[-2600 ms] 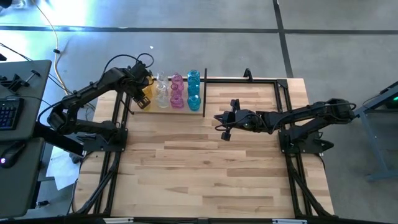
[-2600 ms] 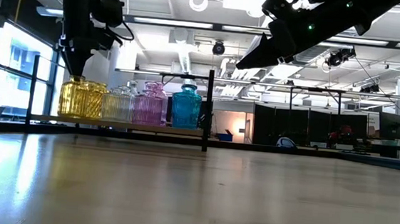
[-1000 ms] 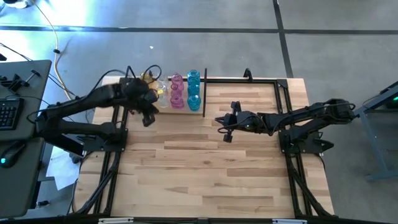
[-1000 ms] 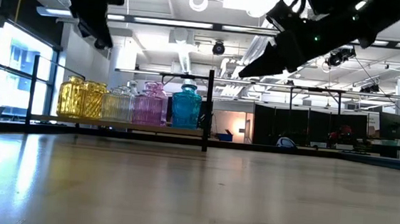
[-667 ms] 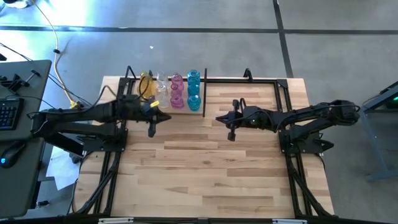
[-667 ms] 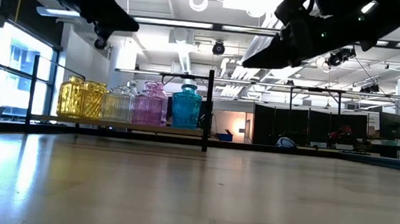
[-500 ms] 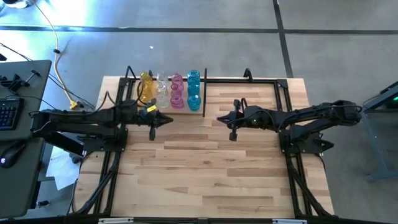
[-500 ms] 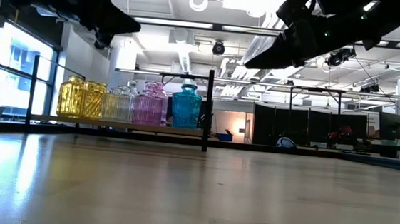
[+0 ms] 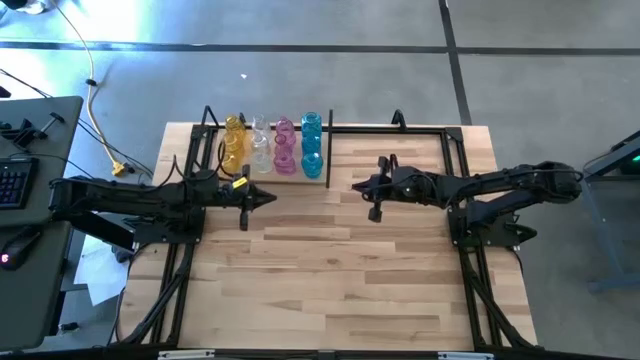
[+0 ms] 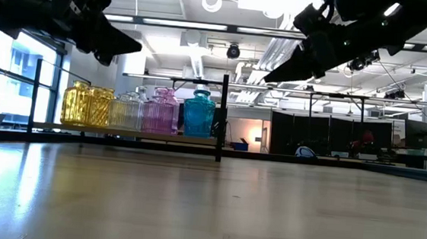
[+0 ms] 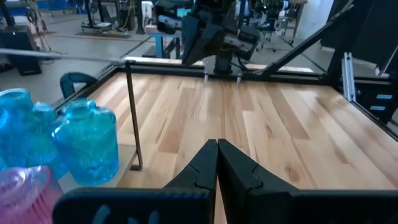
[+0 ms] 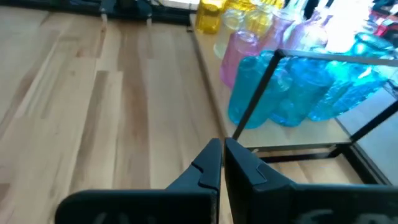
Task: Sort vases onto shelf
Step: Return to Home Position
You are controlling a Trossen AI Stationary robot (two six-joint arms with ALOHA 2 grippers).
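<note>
My left tool [image 9: 270, 195] is clenched on nothing, its fingers [image 11: 202, 163] pressed flat together. It hangs above the desk [image 9: 340, 270], just in front of the shelf [image 9: 400, 128]. My right tool [image 9: 356, 187] is likewise clenched and empty, held off the desk on the other side of the divider rod [image 9: 329, 152] from the left one. The two tools point toward each other.

The vases [image 10: 142, 110] all stand on the shelf's left section, along the desk's back edge, grouped by colour in rows. The yellow vases [image 9: 234, 140] are outermost, then the clear vases [image 9: 260, 150] and the pink vases [image 9: 285, 145], with the teal-blue vases [image 9: 311, 140] right beside the divider rod. Both tools are apart from the vases.
</note>
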